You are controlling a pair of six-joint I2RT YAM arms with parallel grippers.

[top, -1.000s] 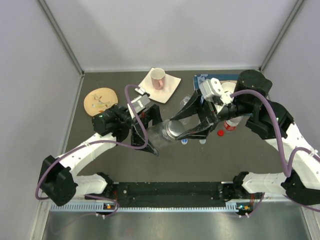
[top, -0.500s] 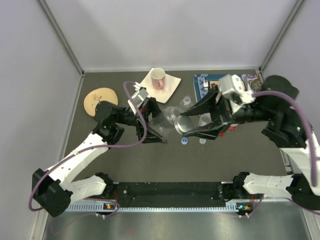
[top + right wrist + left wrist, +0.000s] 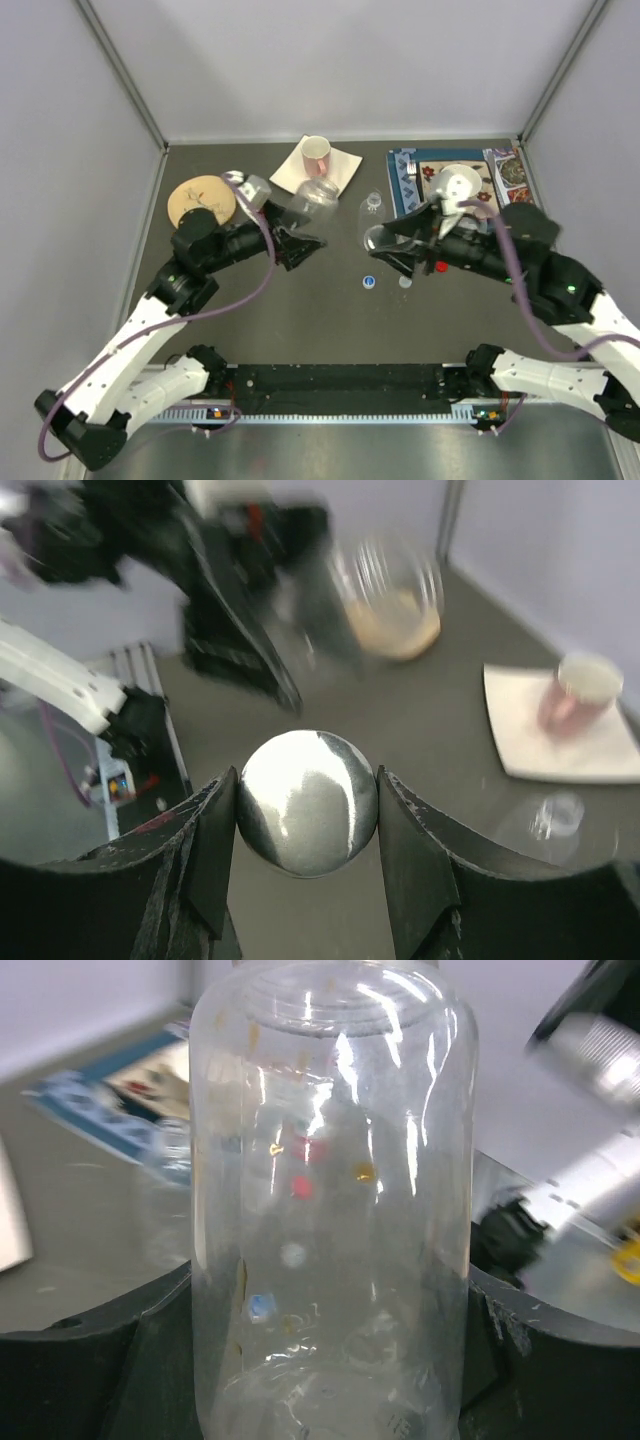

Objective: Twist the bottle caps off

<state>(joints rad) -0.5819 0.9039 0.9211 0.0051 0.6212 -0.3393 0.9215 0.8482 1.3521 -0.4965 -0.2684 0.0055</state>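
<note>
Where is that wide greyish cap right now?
The wide greyish cap is clamped in the right tool, right of centre in the overhead view, just behind the loose blue cap and white cap.

Your left arm point(image 3: 150, 320) rises from the near-left corner of the counter, bends at the elbow close to the left edge and reaches rightward toward the middle. Its left gripper point(image 3: 298, 238) is clamped, with both fingers point(image 3: 90, 1360) pressed against the sides of the squat clear bottle point(image 3: 330, 1210). Your right arm point(image 3: 560, 290) comes up from the near-right corner and stretches leftward toward the middle, where its right gripper point(image 3: 388, 245) pinches the wide cap point(image 3: 307, 802) between its fingertips; the two grippers face each other, apart.
</note>
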